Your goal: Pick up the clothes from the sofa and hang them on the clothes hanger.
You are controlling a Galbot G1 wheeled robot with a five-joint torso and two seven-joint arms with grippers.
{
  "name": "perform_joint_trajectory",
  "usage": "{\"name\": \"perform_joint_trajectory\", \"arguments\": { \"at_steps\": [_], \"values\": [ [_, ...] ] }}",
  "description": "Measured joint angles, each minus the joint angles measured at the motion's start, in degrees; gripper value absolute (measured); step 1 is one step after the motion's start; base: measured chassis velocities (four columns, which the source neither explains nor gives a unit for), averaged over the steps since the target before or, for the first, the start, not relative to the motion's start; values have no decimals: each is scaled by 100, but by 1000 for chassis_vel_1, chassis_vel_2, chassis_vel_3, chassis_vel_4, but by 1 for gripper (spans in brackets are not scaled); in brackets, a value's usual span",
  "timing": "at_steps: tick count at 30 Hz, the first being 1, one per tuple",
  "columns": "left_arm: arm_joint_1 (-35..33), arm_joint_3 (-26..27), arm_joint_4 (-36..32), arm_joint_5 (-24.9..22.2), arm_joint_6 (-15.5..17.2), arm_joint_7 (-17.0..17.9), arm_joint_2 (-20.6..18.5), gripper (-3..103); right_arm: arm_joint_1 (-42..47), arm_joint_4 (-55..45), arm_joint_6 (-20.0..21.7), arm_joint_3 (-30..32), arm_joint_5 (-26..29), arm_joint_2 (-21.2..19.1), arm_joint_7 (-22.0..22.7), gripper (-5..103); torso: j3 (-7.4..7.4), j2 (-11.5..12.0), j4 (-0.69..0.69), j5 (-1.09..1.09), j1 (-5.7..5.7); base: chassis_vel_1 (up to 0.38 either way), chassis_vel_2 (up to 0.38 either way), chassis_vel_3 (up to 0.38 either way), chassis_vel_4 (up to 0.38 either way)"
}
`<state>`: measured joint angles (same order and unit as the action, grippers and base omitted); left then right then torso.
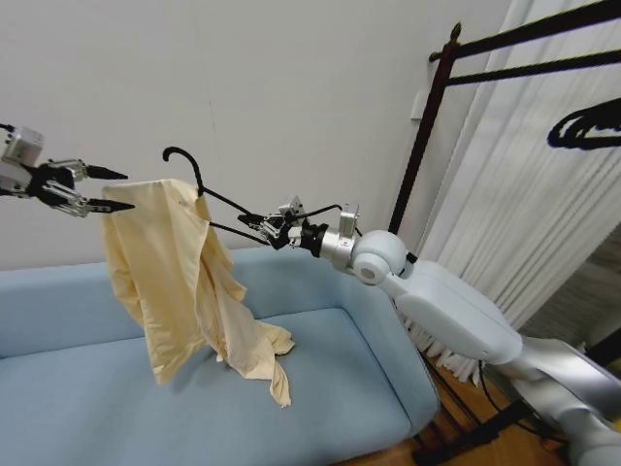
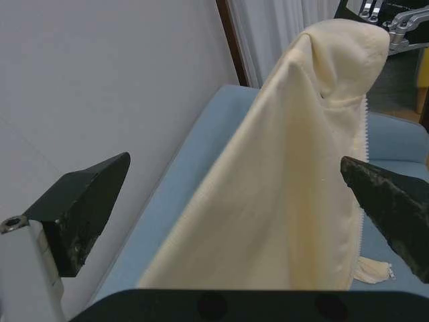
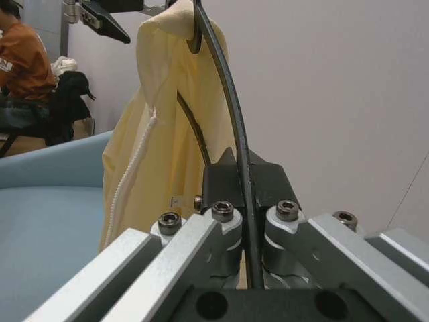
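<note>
A pale yellow shirt (image 1: pixel 179 282) hangs on a black wire hanger (image 1: pixel 199 184) above the light blue sofa (image 1: pixel 320 388), its hem trailing onto the seat. My right gripper (image 1: pixel 272 230) is shut on the hanger's end, and in the right wrist view the wire (image 3: pixel 231 114) runs between its closed fingers (image 3: pixel 224 184) up to the shirt (image 3: pixel 161 141). My left gripper (image 1: pixel 124 191) is open at the shirt's far shoulder. In the left wrist view its fingers (image 2: pixel 87 201) stand wide apart, with the shirt's shoulder (image 2: pixel 295 174) just ahead of them.
A dark clothes rack (image 1: pixel 427 136) stands right of the sofa before a white curtain (image 1: pixel 524 194), with black hangers (image 1: pixel 587 126) on its rail. A white wall rises behind the sofa. A seated person (image 3: pixel 23 74) is far off in the room.
</note>
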<state>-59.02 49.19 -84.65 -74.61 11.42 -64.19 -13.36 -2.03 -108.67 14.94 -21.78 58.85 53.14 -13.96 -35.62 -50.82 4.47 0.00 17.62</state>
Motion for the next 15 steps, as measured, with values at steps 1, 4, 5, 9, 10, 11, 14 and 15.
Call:
{"name": "perform_joint_trajectory", "arguments": {
  "at_steps": [1,4,5,9,10,11,14,15],
  "values": [
    [-8,-1,11,-1,0,-49,-28,100,-10,-19,2,-5,11,-22,0,2,0,0,0,0,0,0,0,0,0],
    [-21,-1,44,10,0,-164,-73,97,-23,-47,3,-6,34,-57,-6,2,0,0,0,0,0,0,0,0,0],
    [-32,-5,48,24,1,-231,-86,92,-28,-61,4,-6,45,-68,-9,2,0,0,0,1,0,0,0,0,0],
    [-56,-19,7,67,2,-388,-72,81,-60,-90,8,1,80,-84,-11,2,0,0,0,1,0,0,0,0,0],
    [-62,-25,-14,77,7,-414,-57,76,-71,-96,8,2,85,-87,-11,2,0,0,-1,1,0,0,0,0,0],
    [-66,-35,-38,88,11,-422,-37,70,-82,-105,9,2,96,-91,-11,2,0,0,-1,1,0,0,0,0,0],
    [-72,-50,-76,95,20,-425,11,65,-101,-130,12,1,110,-101,-7,2,0,0,0,0,0,0,0,0,0],
    [-73,-56,-91,95,22,-425,36,59,-110,-139,12,-6,114,-108,-3,2,0,0,0,0,0,0,0,0,0]
  ]
}}
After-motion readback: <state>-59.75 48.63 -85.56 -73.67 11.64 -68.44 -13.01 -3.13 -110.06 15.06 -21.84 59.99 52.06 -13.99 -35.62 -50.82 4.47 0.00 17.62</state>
